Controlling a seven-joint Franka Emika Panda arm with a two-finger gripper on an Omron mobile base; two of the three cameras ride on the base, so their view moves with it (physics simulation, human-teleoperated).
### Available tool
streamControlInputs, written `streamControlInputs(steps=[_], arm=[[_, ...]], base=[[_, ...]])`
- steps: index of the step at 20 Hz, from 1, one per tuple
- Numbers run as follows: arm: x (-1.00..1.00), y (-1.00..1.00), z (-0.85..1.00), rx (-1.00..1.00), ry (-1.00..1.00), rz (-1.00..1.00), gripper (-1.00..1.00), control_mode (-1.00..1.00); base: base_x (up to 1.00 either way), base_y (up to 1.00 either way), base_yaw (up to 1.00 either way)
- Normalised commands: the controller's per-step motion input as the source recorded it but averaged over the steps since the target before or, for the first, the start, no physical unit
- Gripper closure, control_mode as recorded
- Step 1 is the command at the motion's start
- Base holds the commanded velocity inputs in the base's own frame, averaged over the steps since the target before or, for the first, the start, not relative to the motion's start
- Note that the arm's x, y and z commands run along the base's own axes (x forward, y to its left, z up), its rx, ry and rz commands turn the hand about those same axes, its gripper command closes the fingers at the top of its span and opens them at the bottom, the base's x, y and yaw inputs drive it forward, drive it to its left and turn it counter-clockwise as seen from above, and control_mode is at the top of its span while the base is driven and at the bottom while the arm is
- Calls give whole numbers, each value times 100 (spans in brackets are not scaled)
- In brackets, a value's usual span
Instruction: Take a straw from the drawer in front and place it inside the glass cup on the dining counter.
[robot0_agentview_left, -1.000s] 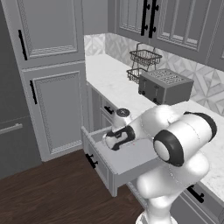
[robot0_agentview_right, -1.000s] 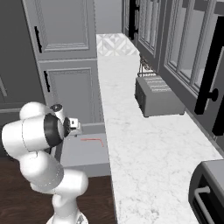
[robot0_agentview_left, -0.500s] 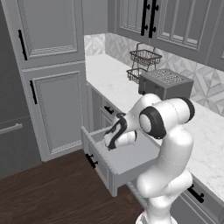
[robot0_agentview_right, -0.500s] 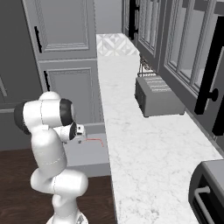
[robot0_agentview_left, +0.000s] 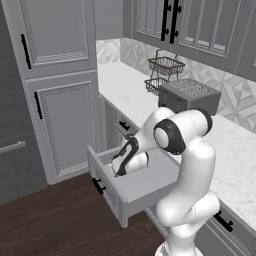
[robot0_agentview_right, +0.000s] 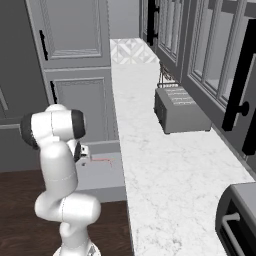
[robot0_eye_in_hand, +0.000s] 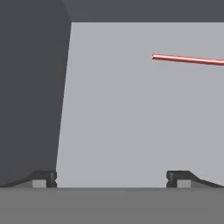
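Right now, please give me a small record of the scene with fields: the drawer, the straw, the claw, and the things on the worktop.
drawer: pulled open, light-grey floor showing
straw: lying flat on the drawer floor, untouched, off to one side of the claw
claw: open, above the drawer floor, holding nothing
worktop: toaster and wire basket on white marble
task step: straw not yet grasped

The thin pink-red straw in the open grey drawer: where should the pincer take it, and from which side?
Probably at mid-length, coming from above: the thin pink-red straw lies flat on the grey drawer floor, so the open pincer should straddle it crosswise.
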Motion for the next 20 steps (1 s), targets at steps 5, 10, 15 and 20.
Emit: streamControlInputs(steps=[5,10,15,20], arm=[[0,90,-14,8,12,0,-100,-100],[-8,80,5,2,5,-1,-100,-100],[21,-29,40,-10,-2,-14,-100,-100],[72,-77,10,-12,-3,-7,-100,-100]], base=[[0,0,0],[0,0,0],[0,0,0],[0,0,0]])
